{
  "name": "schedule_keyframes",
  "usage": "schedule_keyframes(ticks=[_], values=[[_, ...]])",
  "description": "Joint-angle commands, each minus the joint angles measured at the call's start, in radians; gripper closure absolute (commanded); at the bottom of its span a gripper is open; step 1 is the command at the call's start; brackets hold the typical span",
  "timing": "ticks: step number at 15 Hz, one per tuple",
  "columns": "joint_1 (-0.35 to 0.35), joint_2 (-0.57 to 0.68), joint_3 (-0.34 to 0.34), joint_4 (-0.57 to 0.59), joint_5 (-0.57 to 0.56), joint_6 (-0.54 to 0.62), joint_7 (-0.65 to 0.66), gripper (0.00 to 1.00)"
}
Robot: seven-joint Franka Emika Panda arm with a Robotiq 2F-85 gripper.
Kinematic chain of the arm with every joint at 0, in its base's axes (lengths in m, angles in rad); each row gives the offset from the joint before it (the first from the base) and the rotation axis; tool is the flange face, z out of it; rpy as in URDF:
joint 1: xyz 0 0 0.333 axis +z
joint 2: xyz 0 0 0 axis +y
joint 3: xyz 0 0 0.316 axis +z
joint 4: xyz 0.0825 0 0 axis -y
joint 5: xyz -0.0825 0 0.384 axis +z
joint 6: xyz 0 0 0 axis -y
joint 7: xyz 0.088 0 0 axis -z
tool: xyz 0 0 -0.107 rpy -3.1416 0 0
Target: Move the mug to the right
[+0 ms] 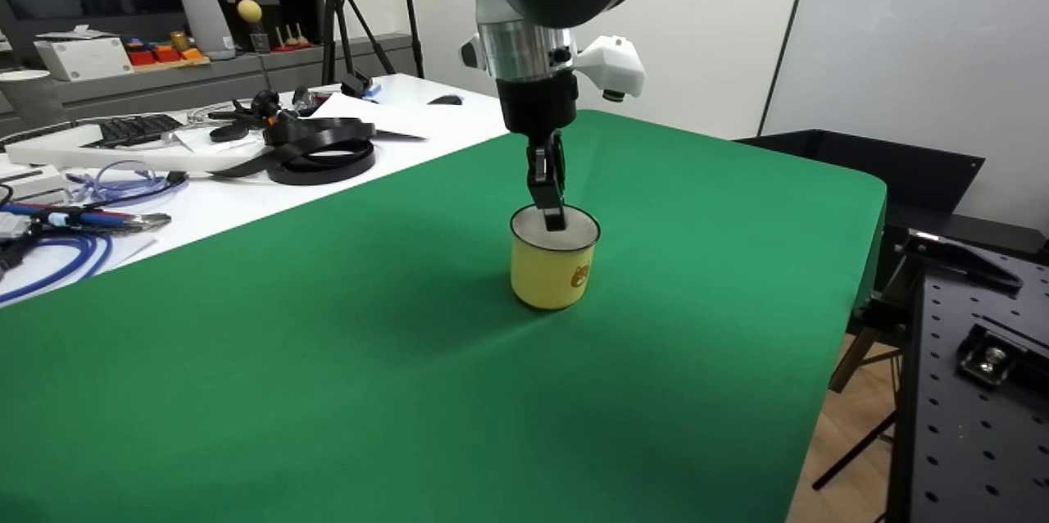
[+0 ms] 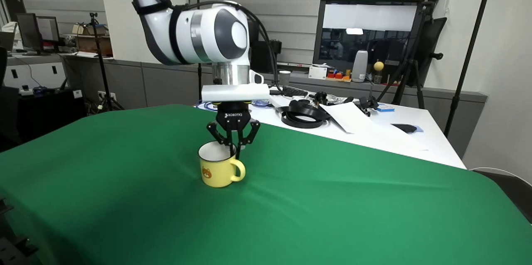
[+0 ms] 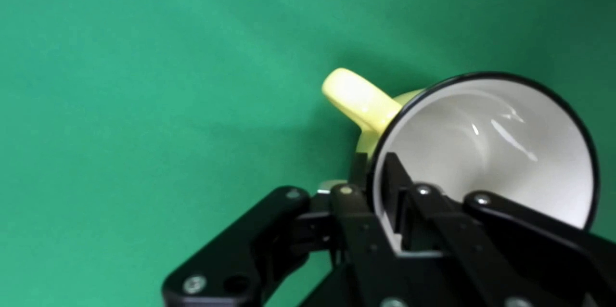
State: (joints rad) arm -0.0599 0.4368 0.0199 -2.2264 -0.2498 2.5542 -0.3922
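The yellow mug (image 1: 545, 273) is upright at the green table; it also shows in an exterior view (image 2: 216, 174) with its loop handle and small bear mark. Its base rests on the cloth. My gripper (image 2: 235, 153) points down at the mug's rim on the handle side. In the wrist view, the gripper (image 3: 377, 170) has one finger inside the mug (image 3: 486, 153) and one outside, close against the wall near the handle. The jaws are shut on the mug's wall. The fingers hide part of the near rim.
The green cloth (image 1: 328, 392) covers the table around the mug. A white desk (image 2: 382, 136) beside it holds black straps (image 2: 302, 113), cables and papers. A black perforated metal surface (image 1: 967, 408) stands past the table edge in an exterior view.
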Motion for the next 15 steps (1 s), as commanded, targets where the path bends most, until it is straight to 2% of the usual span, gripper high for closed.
schedule_keyframes(ticks=[1,6,12,15], values=[[-0.037,-0.035,0.002,0.007,0.054,-0.054,-0.013,0.97],[-0.093,-0.054,-0.032,0.050,0.143,-0.153,0.016,0.97],[-0.091,-0.036,-0.106,0.119,0.122,-0.261,0.113,0.97],[-0.091,-0.003,-0.128,0.143,0.109,-0.279,0.156,0.97]])
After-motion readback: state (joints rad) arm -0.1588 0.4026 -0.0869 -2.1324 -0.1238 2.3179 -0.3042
